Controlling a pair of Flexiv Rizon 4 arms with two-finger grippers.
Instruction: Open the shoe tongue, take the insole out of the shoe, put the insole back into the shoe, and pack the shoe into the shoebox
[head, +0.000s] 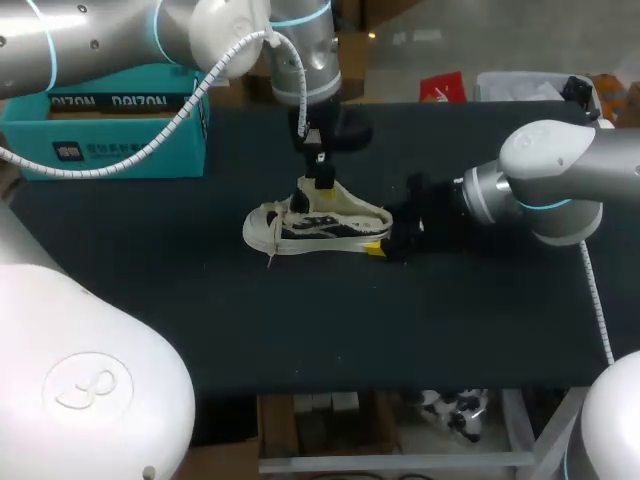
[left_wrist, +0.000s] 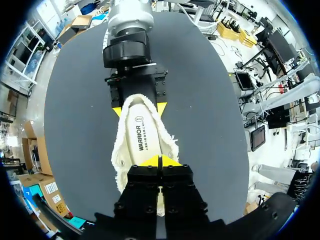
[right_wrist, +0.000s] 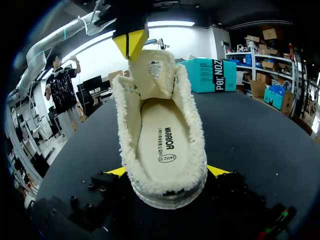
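You are at the end of the first step: the tongue is open and the insole is not yet out. Your left gripper (left_wrist: 160, 161), on the arm coming in from the upper left of the head view, has its yellow tips pressed together on nothing, above the shoe's mouth. The shoe (head: 312, 225) stands on its sole in the middle of the table (head: 450, 320), toe toward the left of the frame. Your right gripper (right_wrist: 167, 171) straddles the heel with one fingertip against each side, pinching the shoe. The insole (left_wrist: 141, 140) lies flat inside, exposed between the two grippers. The shoebox (head: 110, 135) sits at the upper left, well apart from the shoe. Next, I judge, the insole has to come out, and only the right gripper is occupied. The left one must open, dip into the opening and nip the insole's edge while the other holds the shoe.
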